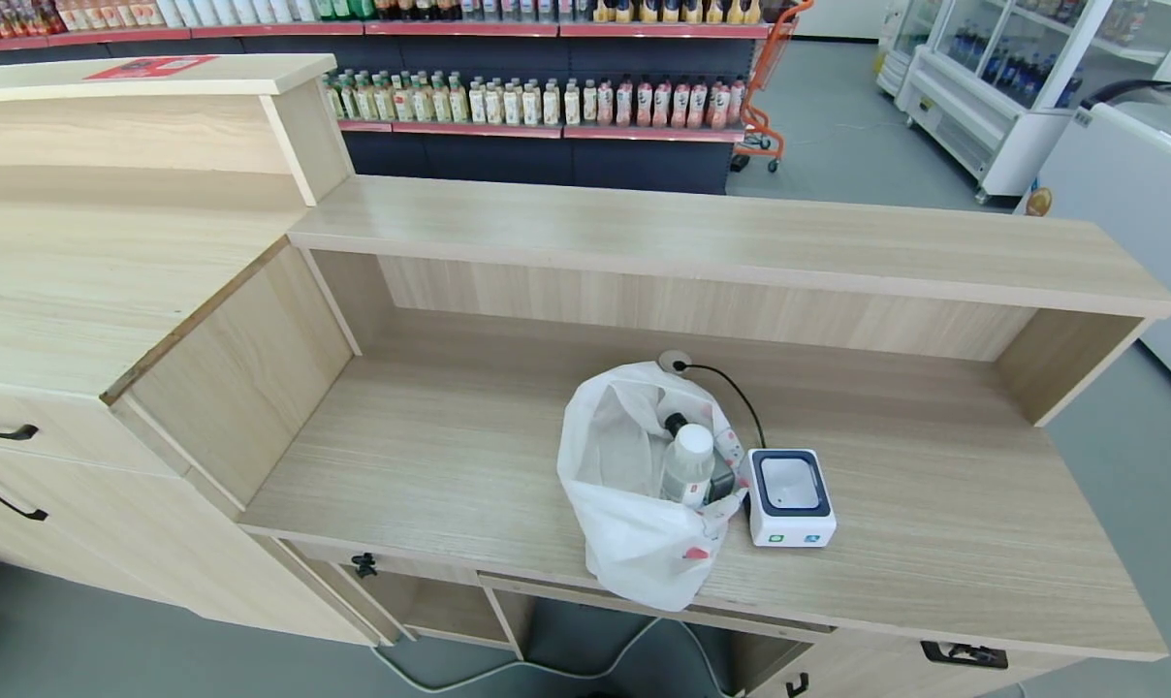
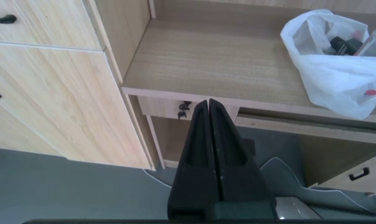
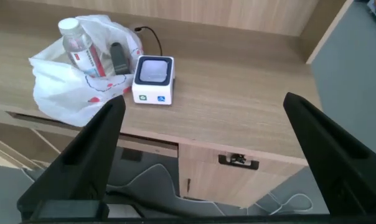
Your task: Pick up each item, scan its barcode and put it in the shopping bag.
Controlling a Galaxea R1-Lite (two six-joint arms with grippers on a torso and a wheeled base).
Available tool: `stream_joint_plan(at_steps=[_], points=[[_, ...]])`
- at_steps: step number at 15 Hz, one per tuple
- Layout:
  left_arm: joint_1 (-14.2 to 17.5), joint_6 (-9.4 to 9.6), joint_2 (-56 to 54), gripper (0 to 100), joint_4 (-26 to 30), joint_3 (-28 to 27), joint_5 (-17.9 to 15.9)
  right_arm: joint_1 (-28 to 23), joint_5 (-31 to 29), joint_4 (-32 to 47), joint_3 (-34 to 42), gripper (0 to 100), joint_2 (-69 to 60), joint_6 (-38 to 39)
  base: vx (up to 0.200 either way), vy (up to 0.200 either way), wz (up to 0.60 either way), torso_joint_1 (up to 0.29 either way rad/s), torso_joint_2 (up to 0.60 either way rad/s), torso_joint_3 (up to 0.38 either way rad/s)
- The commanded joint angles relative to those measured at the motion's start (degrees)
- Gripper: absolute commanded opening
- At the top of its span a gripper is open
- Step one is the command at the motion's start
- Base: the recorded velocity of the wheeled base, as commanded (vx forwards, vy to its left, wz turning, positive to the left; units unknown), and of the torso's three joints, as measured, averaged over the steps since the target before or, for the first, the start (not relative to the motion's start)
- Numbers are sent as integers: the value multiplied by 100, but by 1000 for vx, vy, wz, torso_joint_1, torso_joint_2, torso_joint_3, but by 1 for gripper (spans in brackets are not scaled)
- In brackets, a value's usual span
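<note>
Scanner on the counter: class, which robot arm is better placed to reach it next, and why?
Right, probably. The scanner sits right of the shopping bag, and the right gripper is open, facing it. The left gripper is shut, on the bag's other side.

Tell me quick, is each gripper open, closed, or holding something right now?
Left gripper: closed, holding nothing.
Right gripper: open, holding nothing.

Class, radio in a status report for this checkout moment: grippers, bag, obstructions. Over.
Left gripper shut, empty, higher than the counter edge. Right gripper open, empty, short of it. Shopping bag beside barcode scanner, bottle inside. Bag mouth unobstructed.
</note>
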Motion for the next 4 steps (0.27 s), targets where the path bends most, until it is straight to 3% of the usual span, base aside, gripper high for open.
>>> stream_joint_plan(at_steps=[1, 4], points=[[0, 0, 6, 0, 0, 5, 1, 0, 4, -4, 2, 100, -16, -2, 0, 0, 0, 0, 0, 0], [0, 0, 6, 0, 0, 5, 1, 0, 4, 13, 2, 100, -16, -2, 0, 0, 0, 0, 0, 0]])
